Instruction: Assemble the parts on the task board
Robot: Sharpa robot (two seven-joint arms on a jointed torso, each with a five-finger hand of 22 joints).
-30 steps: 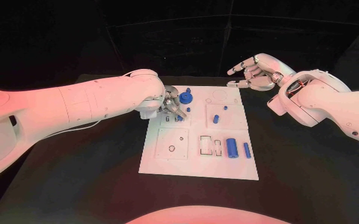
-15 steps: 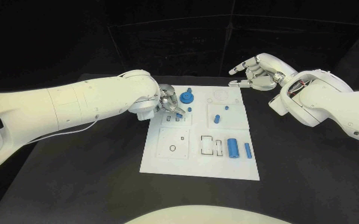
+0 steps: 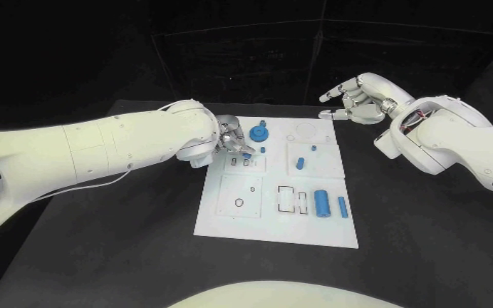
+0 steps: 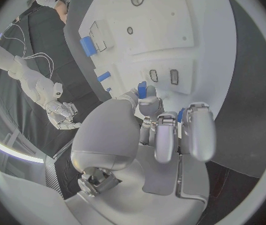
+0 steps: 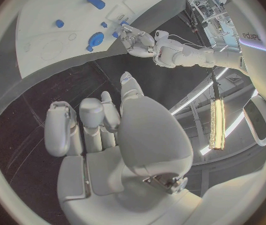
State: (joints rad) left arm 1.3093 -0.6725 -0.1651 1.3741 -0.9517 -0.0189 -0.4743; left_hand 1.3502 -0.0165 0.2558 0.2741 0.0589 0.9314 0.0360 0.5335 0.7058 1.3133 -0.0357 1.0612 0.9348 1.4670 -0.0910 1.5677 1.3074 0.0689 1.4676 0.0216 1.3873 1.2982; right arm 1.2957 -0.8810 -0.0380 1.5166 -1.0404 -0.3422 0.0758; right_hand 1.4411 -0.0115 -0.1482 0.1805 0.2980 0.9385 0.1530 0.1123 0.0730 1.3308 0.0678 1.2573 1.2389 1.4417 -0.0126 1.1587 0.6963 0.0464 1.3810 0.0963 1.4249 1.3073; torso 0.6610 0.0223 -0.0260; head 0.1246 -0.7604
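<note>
The white task board (image 3: 276, 215) lies mid-table. My left hand (image 3: 232, 142) hovers low over its far left corner, fingers curled down above two small slots (image 4: 162, 76). A small blue part (image 4: 181, 115) shows pinched between its fingertips. A blue peg (image 3: 264, 150) stands just beside the thumb, and a round blue gear piece (image 3: 257, 133) sits next to the hand. Further blue parts lie on the board: a short piece (image 3: 299, 163), a thick cylinder (image 3: 320, 203) and a thin pin (image 3: 341, 207). My right hand (image 3: 355, 101) hangs raised beyond the far right corner, fingers apart, holding nothing.
Bare black table (image 3: 113, 237) surrounds the board on all sides. Empty rectangular recesses (image 3: 290, 201) and a round hole (image 3: 239, 202) mark the near half of the board. My left forearm (image 3: 113, 147) stretches across the table's left side.
My left hand has stayed over the same far left corner, shifting only slightly. My right hand has edged a little to the right and remains raised.
</note>
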